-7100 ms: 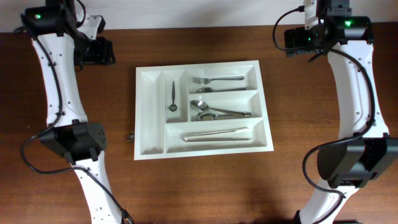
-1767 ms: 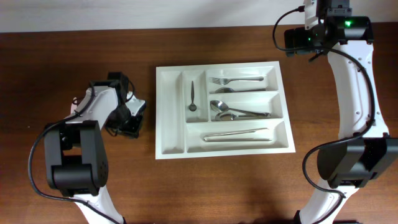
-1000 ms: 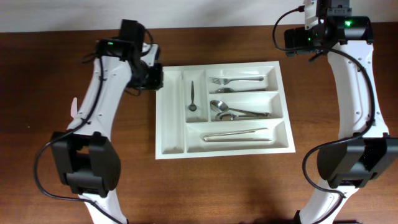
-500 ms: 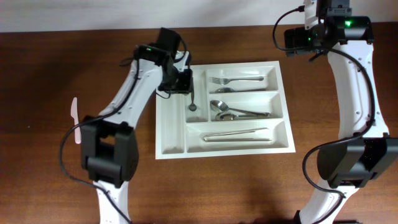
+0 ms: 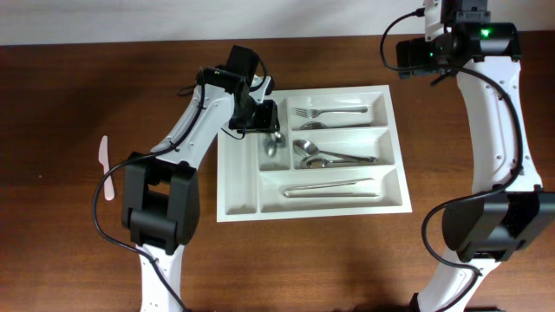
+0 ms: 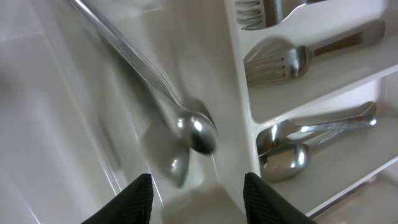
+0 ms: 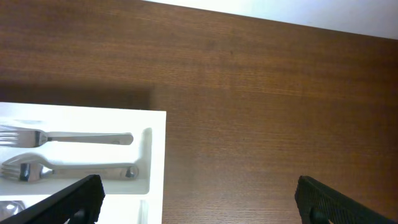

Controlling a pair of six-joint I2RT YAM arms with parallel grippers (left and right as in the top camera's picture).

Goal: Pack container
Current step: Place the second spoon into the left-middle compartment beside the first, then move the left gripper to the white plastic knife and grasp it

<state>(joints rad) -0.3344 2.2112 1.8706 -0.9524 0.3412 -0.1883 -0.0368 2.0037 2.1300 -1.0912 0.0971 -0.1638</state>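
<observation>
Table: dark brown wood-grain table (image 5: 78, 243), with a pale strip of wall along its far edge; a white-and-black arm reaches in from each side.
Container: the large white rectangular plastic cutlery tray (image 5: 227, 208) lies flat at mid-table, a little right of centre. Its two narrow upright compartments are on its left side and its three long ones are stacked on its right.
Left arm: the left claw (image 6: 198, 196) hangs low over the second narrow compartment, toward its far end. Its black fingers (image 6: 138, 200) stand partly apart with nothing between them.
Narrow compartment: a small shiny metal teaspoon (image 6: 198, 132) lies just under the left claw, bowl toward the near end. It is blurred, so whether one or two spoons lie there cannot be told.
Top compartment: two metal forks (image 5: 323, 111), tines pointing left.
Middle compartment: overlapping metal tablespoons (image 5: 314, 156), bowls to the left.
Bottom compartment: two long metal pieces (image 5: 325, 185) lying lengthwise, too small to tell their kind.
Right arm: the right claw (image 7: 196, 196) is beyond the tray's far right corner, apart from it. Its fingers are spread wide and grip nothing.
Off the tray: a white plastic knife (image 5: 105, 166) lies on the table, well to the tray's left.
</observation>
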